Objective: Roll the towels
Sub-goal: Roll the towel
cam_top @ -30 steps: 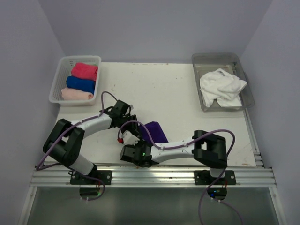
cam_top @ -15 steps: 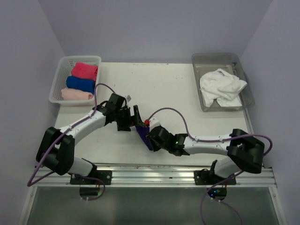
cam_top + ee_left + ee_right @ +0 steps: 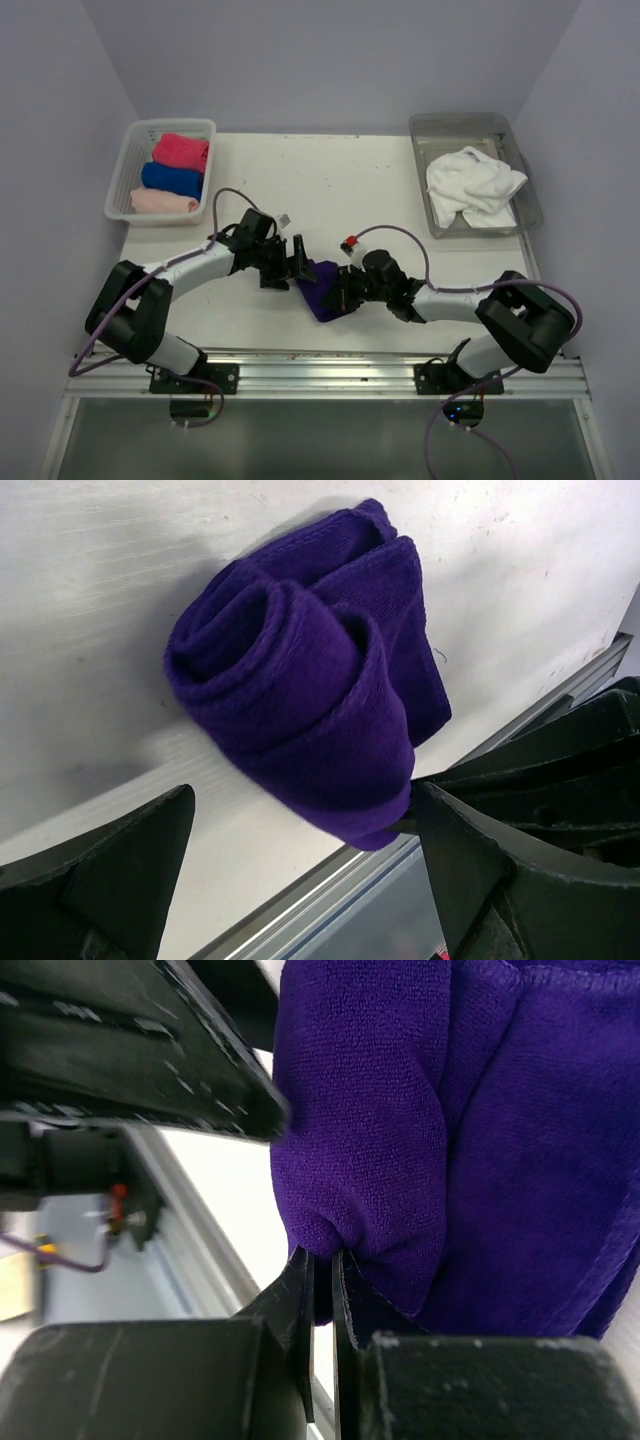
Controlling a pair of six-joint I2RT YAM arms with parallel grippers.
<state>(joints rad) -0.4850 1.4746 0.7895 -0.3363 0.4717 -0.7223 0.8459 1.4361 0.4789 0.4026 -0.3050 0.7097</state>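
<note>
The purple towel [image 3: 322,290] (loosely rolled), near the table's [image 3: 400,200] 6 o'clock, is pinched at a fold by the right gripper [image 3: 322,1265]; the left gripper [image 3: 296,263] is spread wide, empty, at the towel's 10 o'clock.

purple towel [image 3: 310,680]: deep violet throughout, plain, soft terry nap, darker in the folds
left gripper [image 3: 300,830]: matt black fingers
right gripper [image 3: 322,1260]: black fingers with pale scuffs
arms [image 3: 195,265]: white links, black joints
cables [image 3: 395,235]: dull purple
basket [image 3: 125,170]: white, open lattice walls
top roll [image 3: 181,151]: coral pink
middle roll [image 3: 172,180]: royal blue
bottom roll [image 3: 163,202]: pale peach-pink
tray [image 3: 470,123]: clear, greyish
white towel [image 3: 472,185]: plain white, grey shadows in the creases
table [image 3: 350,190]: off-white, scattered small dark specks
walls [image 3: 330,60]: pale lavender
rail [image 3: 330,375]: silver metal
</note>
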